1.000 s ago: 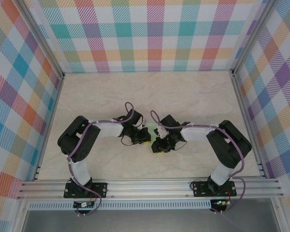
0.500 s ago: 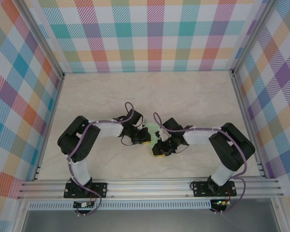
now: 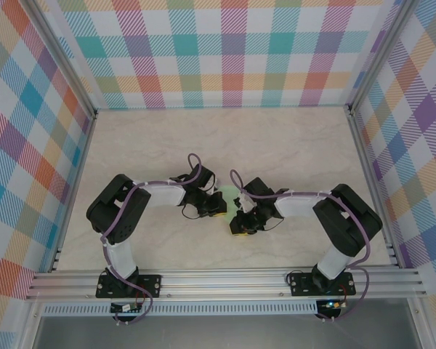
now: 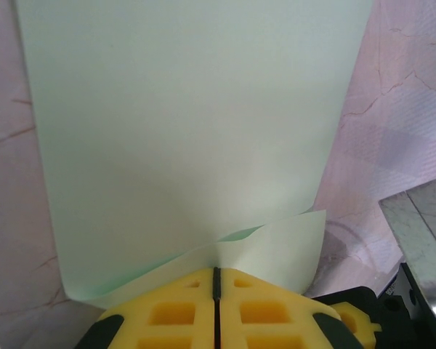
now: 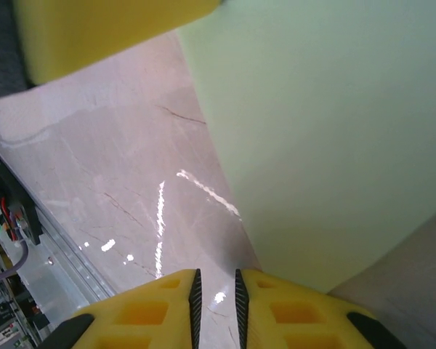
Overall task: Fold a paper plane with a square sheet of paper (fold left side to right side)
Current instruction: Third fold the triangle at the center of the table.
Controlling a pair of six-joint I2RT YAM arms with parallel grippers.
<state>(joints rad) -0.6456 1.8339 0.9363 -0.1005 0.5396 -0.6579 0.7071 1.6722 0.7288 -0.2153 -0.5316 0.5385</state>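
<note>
The square sheet of paper [image 4: 189,123] is pale green and lies on the marble table with its near edge curled up and over. My left gripper [image 4: 216,273] is shut on that lifted edge, the fold rising right at its fingertips. In the top view a sliver of the sheet [image 3: 226,193] shows between the left gripper [image 3: 216,207] and the right gripper [image 3: 237,222]. In the right wrist view the sheet [image 5: 327,131] fills the right side. My right gripper [image 5: 216,280] hovers over bare table just left of its near corner, jaws a narrow slit apart and holding nothing. A paper plane is out of view.
The marble table [image 3: 291,145] is walled by plaid panels on three sides, with an aluminium rail [image 3: 225,280] along the near edge. A yellow finger of the left gripper [image 5: 109,29] shows at the top left of the right wrist view.
The right gripper has shifted slightly toward the table's near edge and its jaws have narrowed. The left gripper has kept its hold and place.
</note>
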